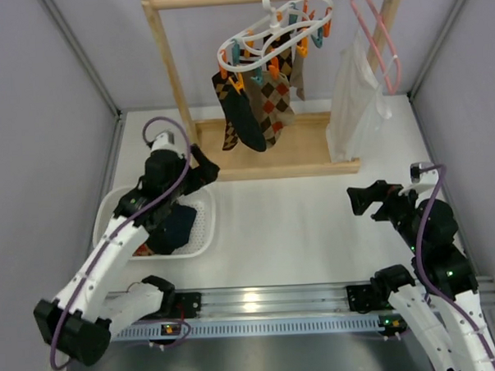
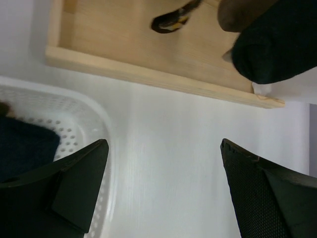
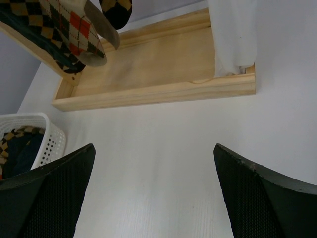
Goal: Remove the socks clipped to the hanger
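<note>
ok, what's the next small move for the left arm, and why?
Probably raise the left gripper up and forward toward the navy sock, the nearest one. Its jaws are open and empty, just past the basket. Several socks hang clipped to the hanger. The right gripper, also open, sits farther off.

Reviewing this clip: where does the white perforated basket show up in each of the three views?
Top external: the white perforated basket sits lower left on the table, partly under an arm.
Left wrist: its curved corner fills the left edge, mid-height.
Right wrist: only a corner shows at the far left edge.
Shared landmark: the wooden rack base, just beyond the basket in all three.
</note>
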